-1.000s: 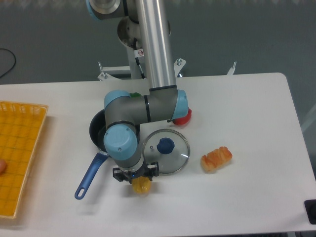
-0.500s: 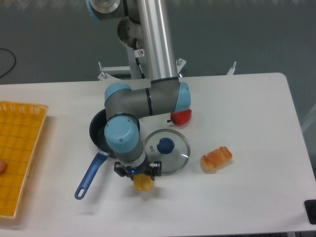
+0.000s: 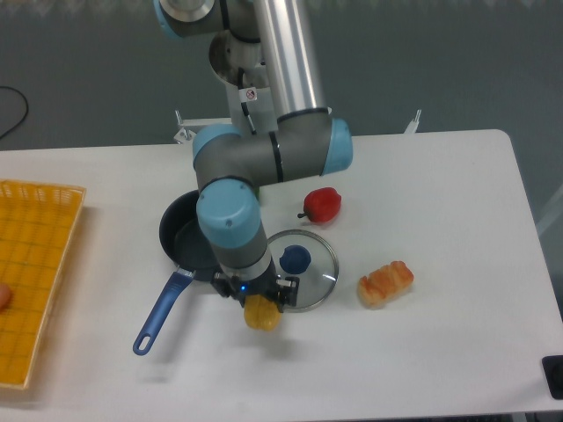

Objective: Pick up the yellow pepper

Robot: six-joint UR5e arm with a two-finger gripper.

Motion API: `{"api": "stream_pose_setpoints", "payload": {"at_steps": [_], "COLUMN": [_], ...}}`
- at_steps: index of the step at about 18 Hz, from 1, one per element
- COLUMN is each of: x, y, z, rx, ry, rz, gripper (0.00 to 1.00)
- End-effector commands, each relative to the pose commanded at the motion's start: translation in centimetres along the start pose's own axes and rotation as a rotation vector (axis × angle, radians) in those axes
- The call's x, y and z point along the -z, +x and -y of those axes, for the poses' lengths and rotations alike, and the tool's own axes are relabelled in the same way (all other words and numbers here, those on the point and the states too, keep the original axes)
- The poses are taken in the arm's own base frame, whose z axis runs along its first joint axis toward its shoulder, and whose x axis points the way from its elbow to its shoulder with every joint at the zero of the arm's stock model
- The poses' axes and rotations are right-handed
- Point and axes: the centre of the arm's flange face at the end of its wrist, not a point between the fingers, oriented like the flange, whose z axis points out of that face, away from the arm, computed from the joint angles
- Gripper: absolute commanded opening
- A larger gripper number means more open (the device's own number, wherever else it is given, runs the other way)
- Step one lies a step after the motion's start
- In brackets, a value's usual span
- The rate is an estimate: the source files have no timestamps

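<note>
We see one yellow pepper (image 3: 262, 313), one red pepper (image 3: 323, 204), one pan (image 3: 180, 246), one lid (image 3: 303, 266), one bread piece (image 3: 385, 282), and one yellow tray (image 3: 35, 264).

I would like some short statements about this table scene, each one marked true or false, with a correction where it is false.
1. The gripper is shut on the yellow pepper. True.
2. The red pepper lies inside the pan. False: it lies on the table, to the right of the pan.
3. The glass lid lies flat on the table, beside the pan. True.
4. The striped bread piece is in the yellow basket. False: it lies on the table, right of the lid.
5. The pan has a red handle. False: the handle is blue.
</note>
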Motion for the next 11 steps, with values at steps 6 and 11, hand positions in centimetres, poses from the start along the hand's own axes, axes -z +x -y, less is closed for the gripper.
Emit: {"api": "stream_pose_setpoints", "payload": {"at_steps": [6, 11], "x": [1.0, 1.1], "y": [-0.5, -0.5], "z": [-1.5, -1.6], "rx": [-0.052, -0.050], "ry": [-0.033, -0.033], "rz": [-0.018, -0.019], "gripper": [0.59, 0.59]}}
